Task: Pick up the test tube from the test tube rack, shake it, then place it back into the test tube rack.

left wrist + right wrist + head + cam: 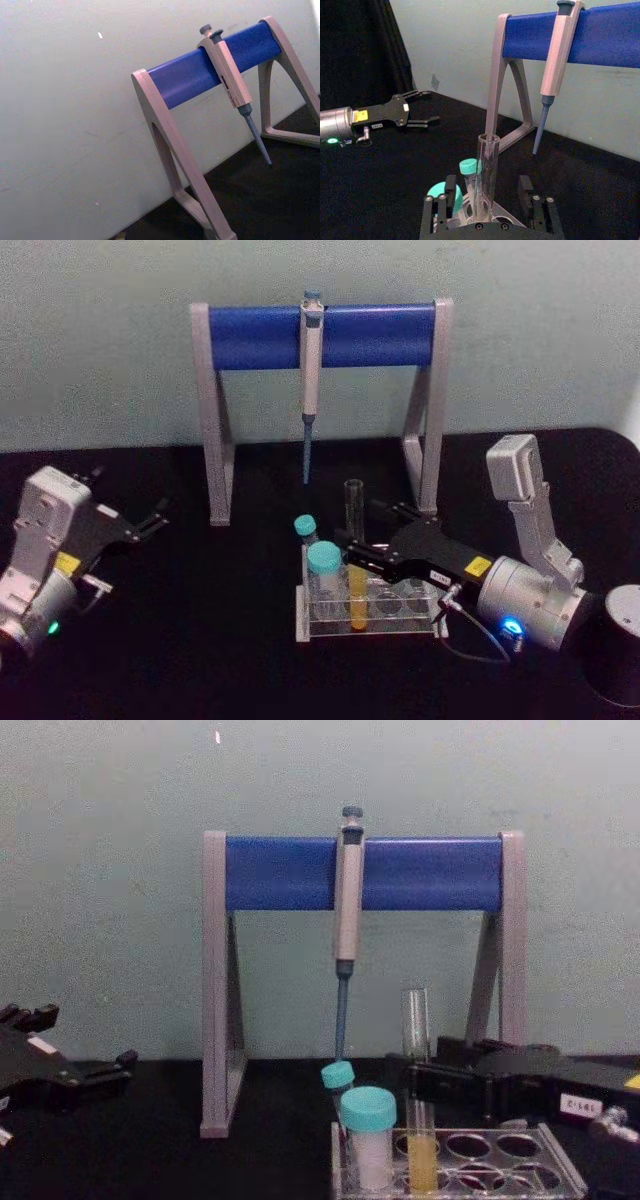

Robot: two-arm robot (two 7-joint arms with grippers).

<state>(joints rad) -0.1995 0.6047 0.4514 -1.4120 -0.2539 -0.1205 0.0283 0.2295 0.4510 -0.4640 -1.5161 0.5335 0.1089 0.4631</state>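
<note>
While the right pincer [347, 548] stood spread about the test tube [354, 502], fingers clear of the glass on both sides, bare black counter [200, 640] lay between the test tube rack [380, 633] and the left pincer [155, 517], parked spread well to the left. Behind the rack rose the pipette stand [320, 335] with its hanging pipette [310, 390]; a wide teal-capped tube [324, 562] and a small teal-capped tube [305, 527] stood just left of the test tube. It stood upright in the rack, capless, yellow liquid in its lower part.
</note>
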